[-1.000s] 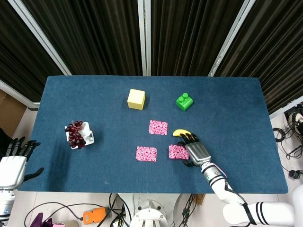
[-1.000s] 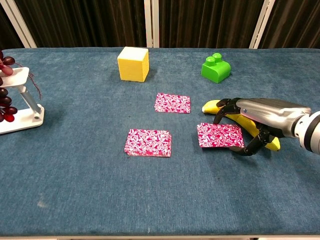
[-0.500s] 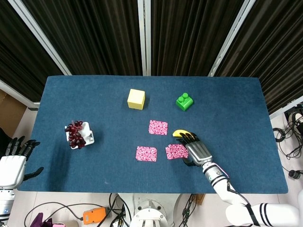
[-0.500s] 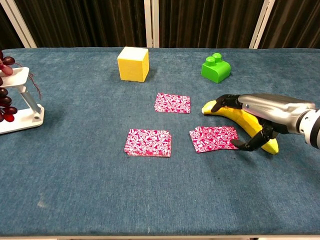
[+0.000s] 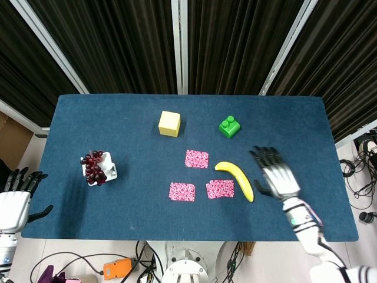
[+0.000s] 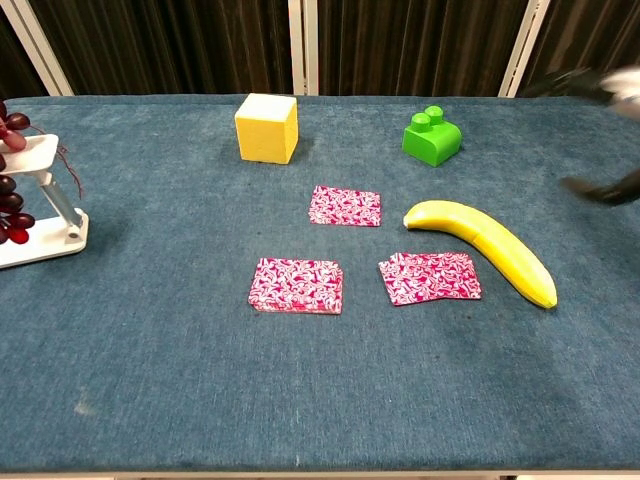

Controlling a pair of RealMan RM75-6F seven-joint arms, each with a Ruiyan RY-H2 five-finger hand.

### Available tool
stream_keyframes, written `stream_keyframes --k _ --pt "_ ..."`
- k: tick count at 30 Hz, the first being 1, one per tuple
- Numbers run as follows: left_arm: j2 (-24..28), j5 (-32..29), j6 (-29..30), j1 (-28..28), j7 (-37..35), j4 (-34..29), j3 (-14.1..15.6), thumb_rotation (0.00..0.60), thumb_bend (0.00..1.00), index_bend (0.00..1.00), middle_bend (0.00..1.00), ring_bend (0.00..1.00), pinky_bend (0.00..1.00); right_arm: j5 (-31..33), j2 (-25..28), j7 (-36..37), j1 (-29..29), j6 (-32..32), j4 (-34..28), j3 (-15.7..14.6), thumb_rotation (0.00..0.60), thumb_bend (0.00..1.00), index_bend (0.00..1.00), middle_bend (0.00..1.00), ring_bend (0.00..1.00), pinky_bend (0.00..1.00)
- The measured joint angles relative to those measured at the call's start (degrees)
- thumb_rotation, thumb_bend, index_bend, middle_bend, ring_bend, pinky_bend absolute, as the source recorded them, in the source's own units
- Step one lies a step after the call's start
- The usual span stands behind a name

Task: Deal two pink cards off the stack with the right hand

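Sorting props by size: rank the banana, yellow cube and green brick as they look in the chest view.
1. banana, clearly the longest.
2. yellow cube.
3. green brick, smallest.
The banana lies nearer the camera, which flatters it somewhat.

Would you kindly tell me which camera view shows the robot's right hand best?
The head view: the right hand shows whole there, fingers spread, right of the banana. In the chest view only blurred parts of it show at the right edge.
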Motion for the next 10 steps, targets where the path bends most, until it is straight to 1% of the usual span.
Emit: stream_keyframes --k 2,5,7,10 --pt "-0.2 -0.2 -0.3 -0.2 -0.1 0.2 -0.1 0.6 0.07 0.21 0.18 0.03 0.0 -1.9 2.5 1.3 -2.8 3.4 0.0 -1.0 0.6 0.56 0.01 0.06 0.0 0.0" --pt "-0.5 -0.5 -0.7 -0.4 -0.3 0.5 -0.2 0.6 0.07 0.21 0.18 0.03 0.0 -3.9 4.6 4.4 -7.2 8.3 0.2 -2.3 0.6 0.52 0.0 0.05 0.0 0.0" --pt "-0.6 -0.6 -0.7 -0.5 -0.4 0.6 -0.3 0.6 0.07 0.21 0.18 0.03 0.0 -5.0 5.7 6.8 -9.7 10.8 0.4 -2.9 0.6 0.5 0.0 0.05 0.0 0.0" --pt "-0.6 -0.8 -0.9 -0.5 -0.2 0.5 -0.4 0.6 0.07 0.21 0.18 0.03 0.0 -7.0 6.8 10.4 -13.6 14.2 1.3 -3.7 0.6 0.5 0.01 0.05 0.0 0.0"
